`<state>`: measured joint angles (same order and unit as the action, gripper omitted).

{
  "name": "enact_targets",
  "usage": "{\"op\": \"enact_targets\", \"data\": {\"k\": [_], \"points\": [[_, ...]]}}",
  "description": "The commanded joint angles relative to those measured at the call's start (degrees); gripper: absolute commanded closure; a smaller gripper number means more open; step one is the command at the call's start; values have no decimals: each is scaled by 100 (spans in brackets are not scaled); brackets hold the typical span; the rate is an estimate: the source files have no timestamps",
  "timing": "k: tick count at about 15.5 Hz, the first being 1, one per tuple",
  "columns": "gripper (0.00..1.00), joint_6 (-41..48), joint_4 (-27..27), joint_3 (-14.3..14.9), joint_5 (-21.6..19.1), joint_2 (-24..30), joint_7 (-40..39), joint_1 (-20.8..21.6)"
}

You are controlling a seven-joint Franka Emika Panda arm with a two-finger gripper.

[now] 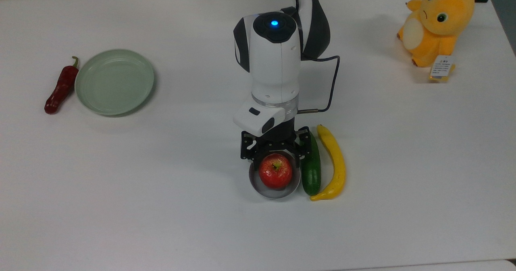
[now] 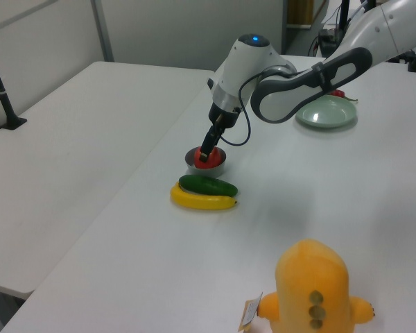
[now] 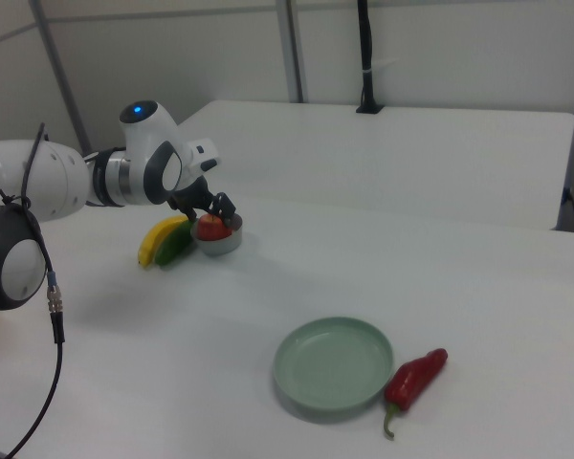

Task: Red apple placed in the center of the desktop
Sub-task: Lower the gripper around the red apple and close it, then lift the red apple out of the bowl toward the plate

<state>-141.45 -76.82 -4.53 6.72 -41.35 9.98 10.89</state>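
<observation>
In the top view, a round red apple is sitting in a small grey bowl a little toward six o'clock from the middle of the wide white desk. A green cucumber is lying just beside the bowl at its three o'clock, touching or nearly touching the rim, and a yellow banana is lying along the cucumber's far side, again at three o'clock. At the apple's twelve o'clock, the black claw of the white robot arm is hanging over the far part of the bowl, its fingers spread wider than the apple and standing on either side of the fruit's upper half without clearly pressing on it. Far off at ten o'clock from the bowl, a pale green plate is resting on the desk, with a dark red chili pepper lying just beside its nine o'clock edge. Well apart at two o'clock, near the desk's far corner, an orange plush toy with a paper tag is sitting upright.
</observation>
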Motion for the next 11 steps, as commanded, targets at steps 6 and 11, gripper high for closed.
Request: {"op": "enact_targets", "data": {"k": [6, 11], "points": [[92, -138, 132, 49, 295, -145, 294, 89], [92, -138, 106, 31, 295, 12, 294, 45]]}}
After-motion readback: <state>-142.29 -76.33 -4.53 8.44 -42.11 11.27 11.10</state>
